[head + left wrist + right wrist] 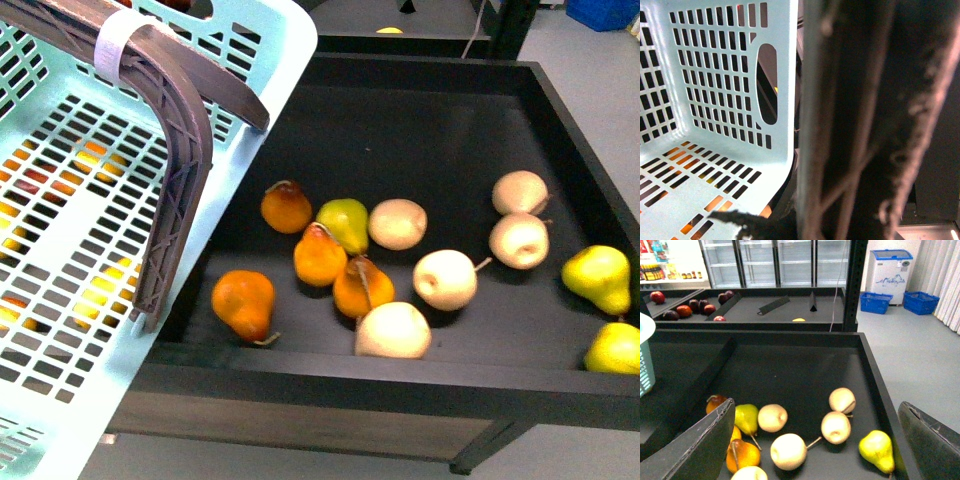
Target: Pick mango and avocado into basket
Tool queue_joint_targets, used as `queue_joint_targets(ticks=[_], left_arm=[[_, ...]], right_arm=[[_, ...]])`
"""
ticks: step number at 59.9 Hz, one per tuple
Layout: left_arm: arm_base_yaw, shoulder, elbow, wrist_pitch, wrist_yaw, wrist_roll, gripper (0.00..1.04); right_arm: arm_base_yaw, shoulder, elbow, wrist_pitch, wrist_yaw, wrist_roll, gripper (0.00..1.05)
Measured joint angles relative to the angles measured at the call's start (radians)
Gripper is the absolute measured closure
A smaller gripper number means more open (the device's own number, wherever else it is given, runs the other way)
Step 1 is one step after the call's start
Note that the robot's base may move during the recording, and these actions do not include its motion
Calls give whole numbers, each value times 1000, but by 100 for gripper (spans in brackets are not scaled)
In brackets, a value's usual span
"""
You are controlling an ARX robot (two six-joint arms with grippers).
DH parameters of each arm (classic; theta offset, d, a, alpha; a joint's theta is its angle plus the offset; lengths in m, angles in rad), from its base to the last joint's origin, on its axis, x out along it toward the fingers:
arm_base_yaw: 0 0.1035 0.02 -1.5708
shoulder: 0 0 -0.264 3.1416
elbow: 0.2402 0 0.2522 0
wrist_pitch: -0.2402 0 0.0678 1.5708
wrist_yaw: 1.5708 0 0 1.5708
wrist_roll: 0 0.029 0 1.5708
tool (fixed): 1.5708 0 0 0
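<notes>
Clearly right fingers [695, 450] spread wide, empty, above pears [875, 450]; left fingers [930, 150] impossible to judge.

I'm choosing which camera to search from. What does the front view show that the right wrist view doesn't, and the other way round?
Only the front view shows the basket's slotted floor and its brown handle with a white tie. Only the right wrist view shows the open right gripper and the fridges. Both show an edge of the basket, and the black tray with pale, green and orange pears.
</notes>
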Motion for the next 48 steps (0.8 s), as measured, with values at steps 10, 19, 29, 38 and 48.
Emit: queue_joint_targets(ticks=[10,19,29,38,48], left_arm=[[0,0,0,0,4,0,99],[0,0,0,0,4,-1,99],[0,0,0,0,1,0,99],[0,0,0,0,2,-1,99],[0,0,0,0,1,0,99]], right_arm=[[0,0,0,0,-4,0,9],[0,0,0,0,0,0,9],[0,0,0,0,-2,0,9],[0,0,0,0,-2,0,9],[0,0,0,0,-3,0,9]])
